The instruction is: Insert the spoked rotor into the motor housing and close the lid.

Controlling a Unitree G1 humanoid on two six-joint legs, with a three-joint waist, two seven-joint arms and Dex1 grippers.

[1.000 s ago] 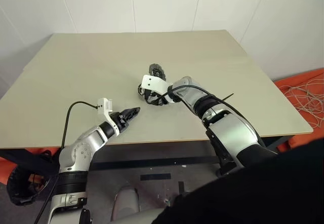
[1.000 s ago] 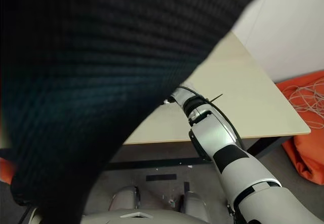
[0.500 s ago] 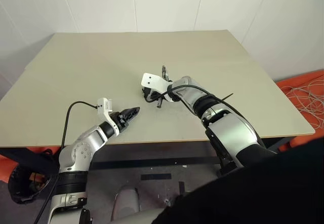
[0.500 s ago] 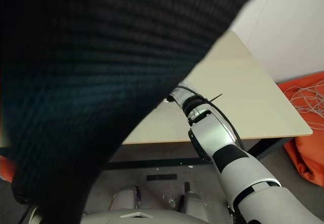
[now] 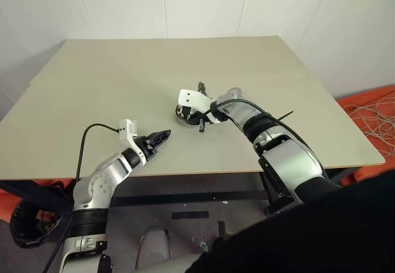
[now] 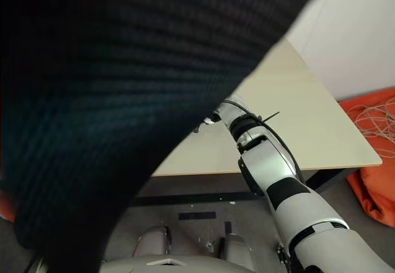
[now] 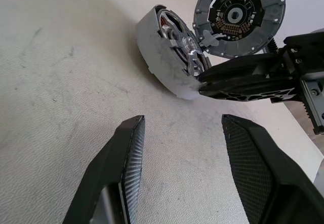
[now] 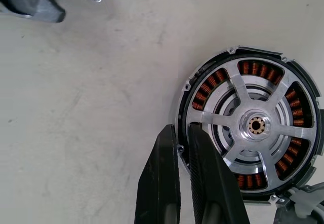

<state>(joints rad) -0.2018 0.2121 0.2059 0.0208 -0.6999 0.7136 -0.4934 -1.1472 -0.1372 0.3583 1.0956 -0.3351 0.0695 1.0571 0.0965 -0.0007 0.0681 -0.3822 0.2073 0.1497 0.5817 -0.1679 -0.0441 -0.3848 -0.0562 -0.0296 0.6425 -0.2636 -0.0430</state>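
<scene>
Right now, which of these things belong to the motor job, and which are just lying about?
Job:
- spoked rotor, seated in the motor housing
- lid, standing open
- right end effector, pinching the housing rim

Lying about:
- white cable on the floor
- orange cloth under it

spoked rotor [image 8: 251, 126]: shiny metal | motor housing [image 8: 204, 90]: copper windings | table [image 8: 91, 107]: matt

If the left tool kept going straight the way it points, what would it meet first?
Probably the motor housing, spoked rotor seated inside, where the right tool sits. Bare table lies before it; depth is unclear.
</scene>
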